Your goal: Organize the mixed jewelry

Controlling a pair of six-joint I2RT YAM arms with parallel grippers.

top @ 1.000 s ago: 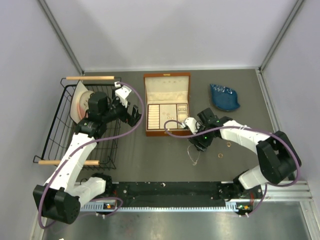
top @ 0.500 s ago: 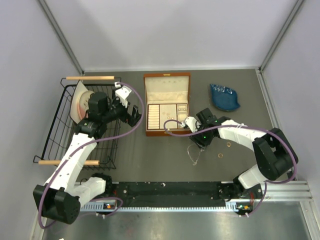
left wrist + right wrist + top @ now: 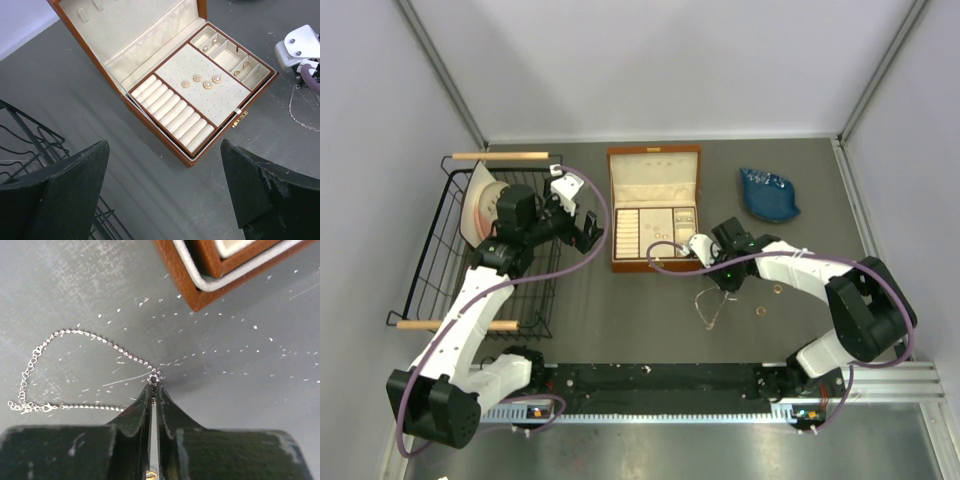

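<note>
A thin silvery chain necklace [image 3: 90,335] lies in a loop on the grey table, just in front of the open brown wooden box [image 3: 654,208]. My right gripper [image 3: 153,386] is shut on the chain at its small round pendant [image 3: 154,375]. From above, the right gripper [image 3: 718,290] sits low over the chain [image 3: 707,312]. Two tiny gold rings [image 3: 777,290] [image 3: 759,311] lie on the table to its right. My left gripper [image 3: 164,142] hangs open and empty over the table, just left of the box. The chain's end [image 3: 295,110] shows at the right edge of the left wrist view.
Several small gold earrings [image 3: 201,81] sit in the box's cream-lined tray. A black wire basket [image 3: 470,250] with wooden handles stands at the left, under the left arm. A blue dish [image 3: 768,193] rests at the back right.
My right gripper has closed its jaws onto the chain at the pendant and shifted slightly right. The left arm has not moved.
</note>
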